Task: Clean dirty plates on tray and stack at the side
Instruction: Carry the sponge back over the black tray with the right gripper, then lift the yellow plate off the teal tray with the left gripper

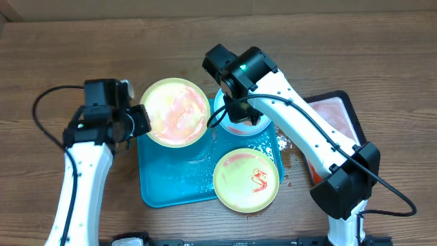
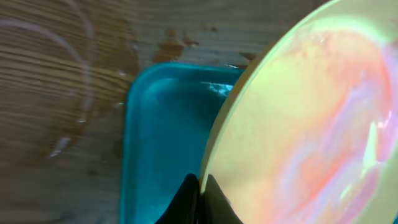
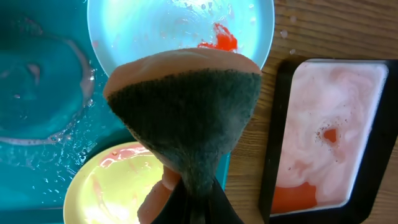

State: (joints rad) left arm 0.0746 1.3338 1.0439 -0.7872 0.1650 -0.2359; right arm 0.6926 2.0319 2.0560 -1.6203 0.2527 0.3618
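Overhead, the left gripper (image 1: 138,120) is clamped on the rim of a smeared yellow plate (image 1: 174,113), held up over the tray (image 1: 164,188). The right gripper (image 1: 239,113) pinches a sponge (image 3: 186,112) above the blue plate (image 3: 180,25), which lies on the tray. Scrubbing seems in hand, and next the sponge probably needs to meet the raised plate. The right wrist view shows red sauce on the blue plate and pink suds in the black tray (image 3: 329,124).

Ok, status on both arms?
Left gripper shut on yellow-green plate, held over tray. Right gripper shut on sponge above blue plate. Nothing in the way.
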